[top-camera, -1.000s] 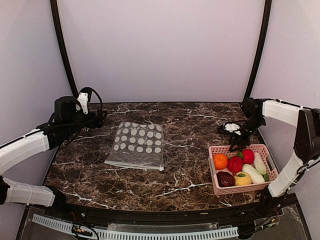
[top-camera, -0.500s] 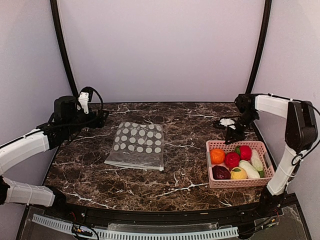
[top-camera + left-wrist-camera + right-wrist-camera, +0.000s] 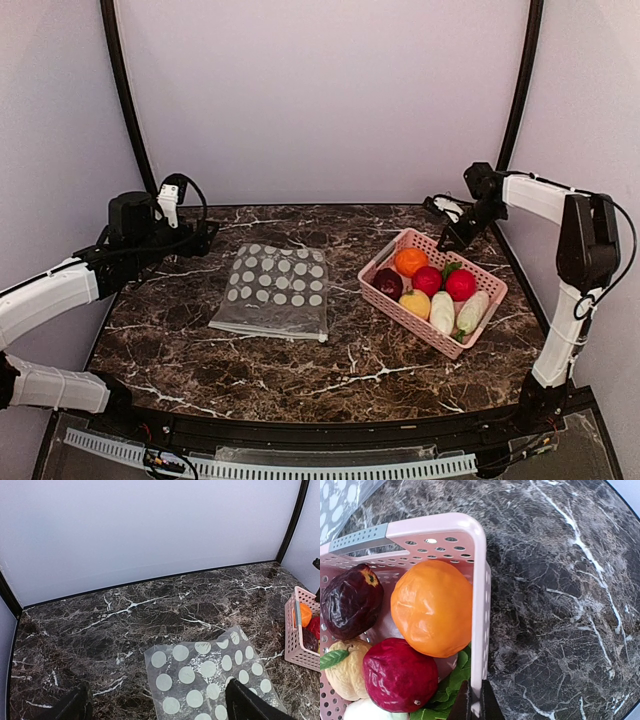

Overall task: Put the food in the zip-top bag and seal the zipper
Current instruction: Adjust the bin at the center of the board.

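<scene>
Right gripper (image 3: pixel 471 707) is pressed together on the wall of the pink basket (image 3: pixel 400 318) at its far corner, one finger inside and one outside. The basket sits angled on the marble table (image 3: pixel 380 380), right of centre. All the food is in it: the orange (image 3: pixel 410 261) just beside the gripped corner, the maroon piece (image 3: pixel 388 283) on the left, two red ones (image 3: pixel 428 280) (image 3: pixel 461 284), the yellow one (image 3: pixel 415 303), and the white-green cabbage and radish (image 3: pixel 442 312) at the near end. The zip-top bag (image 3: pixel 275 290) lies flat left of the basket, near it but apart. I cannot tell which edge carries the zipper. Left gripper (image 3: pixel 159 707) hangs spread wide high over the table, left of the bag, touching nothing. I judge the step in hand to be hauling the basket within reach of the bag; nothing is bagged yet. To do it well, I drag low and slow, with the basket base flat on the table, since a pinch on one corner will swing or tip it. I stop short of the bag so the rim does not shove or crease it. I open the fingers fully and lift straight up so the wall does not snag. The orange looks the easiest first pick, though it is round and glossy, so I would grip across its middle.
</scene>
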Robot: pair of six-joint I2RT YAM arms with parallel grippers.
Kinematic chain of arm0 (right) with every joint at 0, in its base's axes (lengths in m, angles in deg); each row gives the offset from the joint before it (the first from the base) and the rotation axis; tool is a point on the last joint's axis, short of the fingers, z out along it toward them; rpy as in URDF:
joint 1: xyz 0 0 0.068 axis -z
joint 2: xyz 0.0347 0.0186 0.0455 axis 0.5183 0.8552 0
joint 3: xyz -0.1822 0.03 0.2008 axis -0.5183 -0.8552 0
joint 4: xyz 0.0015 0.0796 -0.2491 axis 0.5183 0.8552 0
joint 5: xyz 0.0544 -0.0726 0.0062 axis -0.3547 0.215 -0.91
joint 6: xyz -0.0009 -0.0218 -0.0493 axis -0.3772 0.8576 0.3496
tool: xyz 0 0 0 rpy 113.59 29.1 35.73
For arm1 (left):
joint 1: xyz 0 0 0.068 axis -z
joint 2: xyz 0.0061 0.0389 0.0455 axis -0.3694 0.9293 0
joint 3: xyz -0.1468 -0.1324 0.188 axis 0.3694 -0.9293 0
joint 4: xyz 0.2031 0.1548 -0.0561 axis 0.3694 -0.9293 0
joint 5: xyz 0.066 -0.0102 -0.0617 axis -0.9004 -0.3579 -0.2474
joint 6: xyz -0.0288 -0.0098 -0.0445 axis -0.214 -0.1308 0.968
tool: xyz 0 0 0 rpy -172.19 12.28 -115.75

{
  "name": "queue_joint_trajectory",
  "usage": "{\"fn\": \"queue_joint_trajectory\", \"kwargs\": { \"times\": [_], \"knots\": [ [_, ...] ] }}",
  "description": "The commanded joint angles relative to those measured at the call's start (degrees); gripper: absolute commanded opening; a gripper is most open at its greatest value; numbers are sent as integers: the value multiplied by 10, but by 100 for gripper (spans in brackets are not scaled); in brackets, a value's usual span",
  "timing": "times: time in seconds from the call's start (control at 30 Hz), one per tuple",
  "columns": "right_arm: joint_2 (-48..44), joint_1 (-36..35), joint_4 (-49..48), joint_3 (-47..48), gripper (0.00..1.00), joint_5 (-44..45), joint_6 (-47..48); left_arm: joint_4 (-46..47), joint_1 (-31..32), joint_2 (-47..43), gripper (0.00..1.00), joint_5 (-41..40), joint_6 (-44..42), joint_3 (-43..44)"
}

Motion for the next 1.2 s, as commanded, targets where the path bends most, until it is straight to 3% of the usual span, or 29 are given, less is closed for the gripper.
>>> {"fn": "queue_joint_trajectory", "kwargs": {
  "times": [0.0,0.13,0.2,0.3,0.4,0.43,0.5,0.6,0.9,1.1,1.17],
  "knots": [
    [9,10,-67,13,0,-3,-163,-10,-4,3,91,17,2,8],
    [8,47,-84,4,0,-12,-261,-26,-3,8,92,80,-22,18],
    [-6,68,-96,-17,0,-23,-293,-45,4,17,98,114,-37,33],
    [-44,94,-118,-73,0,-37,-333,-75,32,21,99,124,-88,46],
    [-86,105,-145,-141,0,-52,-365,-109,71,17,99,87,-131,71],
    [-98,107,-158,-164,4,-56,-371,-135,90,18,99,79,-145,80],
    [-117,108,-170,-191,22,-92,-372,-191,112,30,99,56,-158,113],
    [-124,108,-147,-194,34,-144,-354,-269,151,42,99,30,-170,149],
    [-90,106,-133,-208,43,-207,-310,-426,311,110,98,-175,-259,190],
    [-95,112,-168,-227,45,-224,-281,-465,377,162,82,-260,-302,192],
    [-112,117,-194,-250,47,-251,-261,-454,399,179,80,-286,-316,185]
  ]
}}
